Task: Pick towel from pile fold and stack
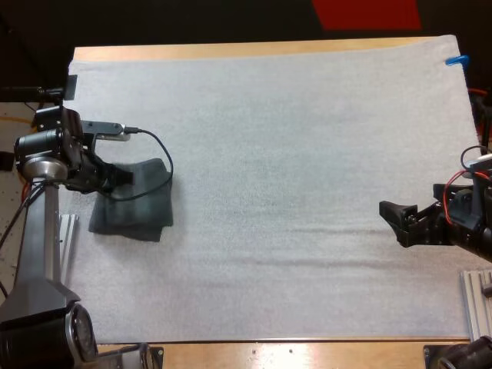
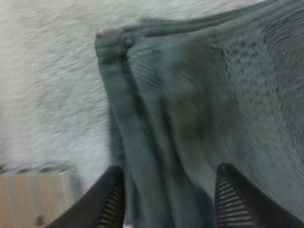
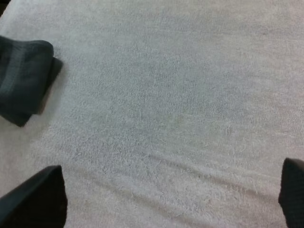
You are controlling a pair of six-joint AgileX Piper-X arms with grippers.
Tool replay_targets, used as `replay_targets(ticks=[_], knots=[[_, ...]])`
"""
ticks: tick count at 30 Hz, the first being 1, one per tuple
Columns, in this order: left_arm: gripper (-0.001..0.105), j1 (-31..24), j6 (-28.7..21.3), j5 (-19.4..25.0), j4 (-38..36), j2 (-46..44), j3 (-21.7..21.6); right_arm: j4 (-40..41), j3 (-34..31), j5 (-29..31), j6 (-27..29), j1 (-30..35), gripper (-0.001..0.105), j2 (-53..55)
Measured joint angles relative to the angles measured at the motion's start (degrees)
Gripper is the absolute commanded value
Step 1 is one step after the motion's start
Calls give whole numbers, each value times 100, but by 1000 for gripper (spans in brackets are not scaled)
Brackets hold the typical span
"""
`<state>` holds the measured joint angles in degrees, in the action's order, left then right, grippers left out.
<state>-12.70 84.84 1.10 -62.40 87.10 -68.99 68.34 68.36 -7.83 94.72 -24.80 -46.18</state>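
OK, folded towel (image 1: 142,207) lies flat near the left edge of the mat (image 1: 307,154). Left hand (image 1: 121,178) sits over it, fingers (image 2: 107,202) apart, gripping nothing. Right hand (image 1: 394,223) is wide open over the mat, well apart from the towel.

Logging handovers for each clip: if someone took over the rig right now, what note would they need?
Left end effector: open, raised over the left edge of the folded towel, fingers clear above it.
Right end effector: open, over bare white mat at the right side, holding nothing.
Towel: dark grey-green, folded in layers, flat at the mat's left side.
Done: the towel is folded and set down.
Left: probably move the left arm clear; I cannot tell whether more towels wait.
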Motion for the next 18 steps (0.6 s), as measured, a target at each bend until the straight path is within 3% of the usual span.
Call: replay_targets(ticks=[4, 10, 18], knots=[[44, 0, 0, 374, 4, 0, -41, 0, 0, 0, 0, 0, 88, 0], [44, 108, 33, 425, 30, -192, -253, -98, 0, -148, 0, 0, 88, 0], [44, 998, 79, 425, 40, -1193, -262, -560, 0, -265, 0, 0, 88, 0]])
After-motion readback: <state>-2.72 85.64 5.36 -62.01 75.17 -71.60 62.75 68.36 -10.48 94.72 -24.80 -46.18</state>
